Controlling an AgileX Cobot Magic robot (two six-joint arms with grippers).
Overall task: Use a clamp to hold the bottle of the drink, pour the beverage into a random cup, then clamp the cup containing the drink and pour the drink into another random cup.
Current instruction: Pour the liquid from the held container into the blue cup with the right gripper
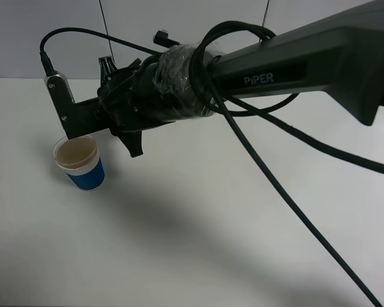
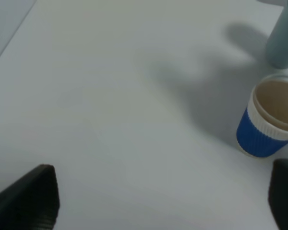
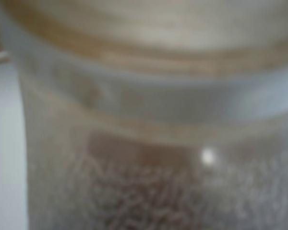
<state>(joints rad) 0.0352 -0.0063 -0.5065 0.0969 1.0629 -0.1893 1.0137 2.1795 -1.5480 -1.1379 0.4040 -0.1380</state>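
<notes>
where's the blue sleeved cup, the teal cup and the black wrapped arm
blue-sleeved cup [image 1: 88, 174], exterior high view, on its blue sleeve
teal cup [image 2: 283, 40], left wrist view, on its side wall
black-wrapped arm [image 1: 173, 83], exterior high view, on the shiny wrap

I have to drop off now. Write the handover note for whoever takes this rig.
Left gripper: open, empty, near the blue-sleeved cup, not around it.
Right gripper: shut; its camera shows only a blurred translucent container.
Cup stands upright on the table, brown drink inside; teal cup close by.
Done: drink is in the first cup.
To do: clamp that cup, pour into another.
</notes>
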